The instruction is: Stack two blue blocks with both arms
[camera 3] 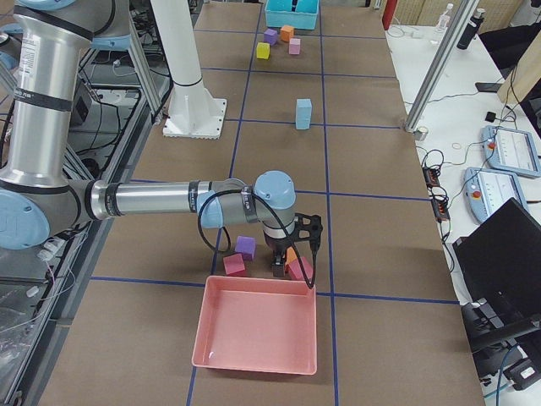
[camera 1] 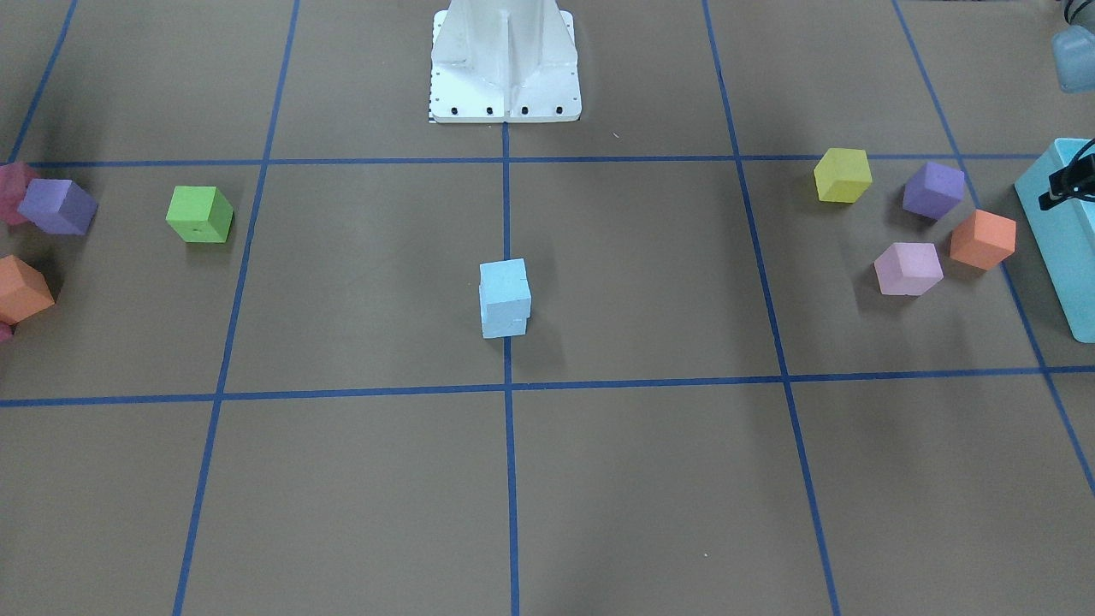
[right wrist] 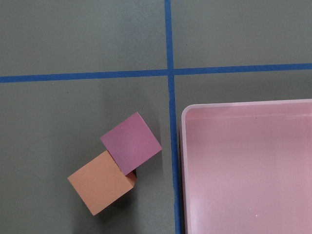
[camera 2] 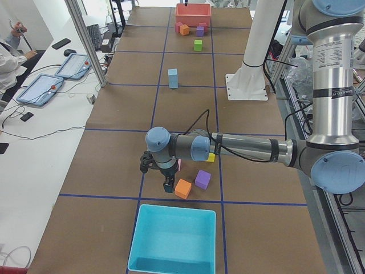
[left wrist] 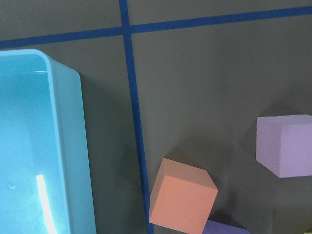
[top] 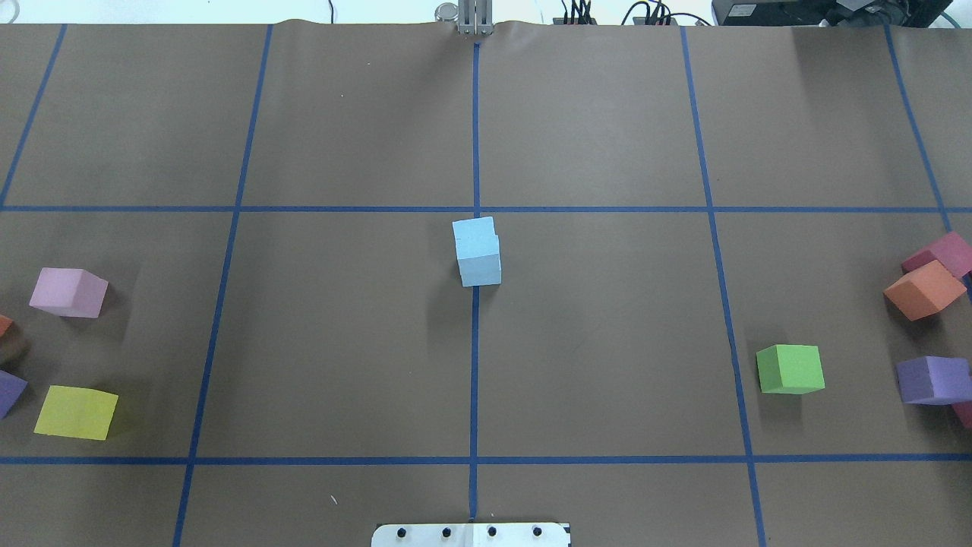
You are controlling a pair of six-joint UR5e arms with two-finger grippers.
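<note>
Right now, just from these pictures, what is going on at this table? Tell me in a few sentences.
Neither arm is touching the blue blocks. They stand stacked, slightly offset, on the centre line of the table. The left tool hangs beside the turquoise bin at one end. The right tool hangs by the pink bin at the other.

You can read both sets of jaws: the left gripper (camera 2: 169, 187) and right gripper (camera 3: 280, 269) show open in the side views. In the front-facing view, the turquoise bin (camera 1: 1061, 257) is cut off at 3 o'clock, and an orange cube (camera 1: 21, 289) at 9 o'clock. From overhead, the upper of the blue blocks (top: 477, 251) hides the lower one's top face, and their seam is too faint to trace.
</note>
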